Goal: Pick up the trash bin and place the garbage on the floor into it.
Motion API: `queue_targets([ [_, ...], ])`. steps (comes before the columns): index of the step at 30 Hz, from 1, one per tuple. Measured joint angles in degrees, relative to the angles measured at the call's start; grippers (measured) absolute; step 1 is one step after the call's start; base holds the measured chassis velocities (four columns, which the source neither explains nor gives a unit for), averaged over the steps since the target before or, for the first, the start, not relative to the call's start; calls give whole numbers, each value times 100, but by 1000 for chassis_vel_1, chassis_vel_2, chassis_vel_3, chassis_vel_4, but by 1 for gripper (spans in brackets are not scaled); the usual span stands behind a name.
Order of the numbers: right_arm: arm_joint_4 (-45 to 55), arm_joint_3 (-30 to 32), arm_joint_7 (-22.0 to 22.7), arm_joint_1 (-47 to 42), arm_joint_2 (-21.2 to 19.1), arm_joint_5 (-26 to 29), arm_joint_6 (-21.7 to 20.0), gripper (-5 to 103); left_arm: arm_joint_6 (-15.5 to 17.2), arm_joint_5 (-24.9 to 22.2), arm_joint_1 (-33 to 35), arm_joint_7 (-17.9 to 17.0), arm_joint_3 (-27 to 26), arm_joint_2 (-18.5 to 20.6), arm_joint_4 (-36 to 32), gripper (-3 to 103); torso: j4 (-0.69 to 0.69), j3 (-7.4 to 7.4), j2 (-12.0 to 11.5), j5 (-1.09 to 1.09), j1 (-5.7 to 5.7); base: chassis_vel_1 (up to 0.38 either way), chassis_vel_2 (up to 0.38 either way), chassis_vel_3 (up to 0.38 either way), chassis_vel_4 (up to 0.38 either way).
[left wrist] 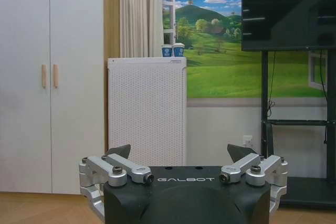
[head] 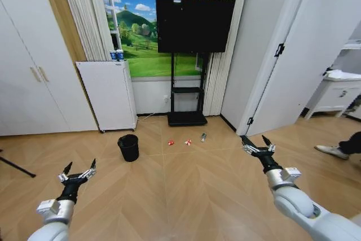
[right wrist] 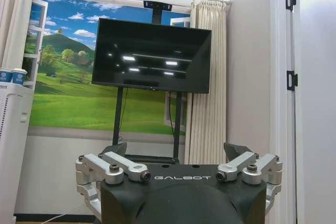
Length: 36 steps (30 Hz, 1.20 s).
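Head view: bin stands upright on the wood floor, just in front of the white cabinet. Garbage lies in a short row to the bin's right, near the TV stand: two red-and-white wrappers, then a small bottle. Left gripper hangs low on the left, jaws spread, empty. Right gripper is held out on the right, jaws spread, empty. Both are well apart from bin and garbage.
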Motion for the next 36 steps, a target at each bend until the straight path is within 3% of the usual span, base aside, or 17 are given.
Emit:
queue_targets([
  [36,-100,-174,-131,125,70,-94,125,100,21,71,-14,9,103,-40,205,100,0,-1,-2,0,-1,0,0,0,0],
])
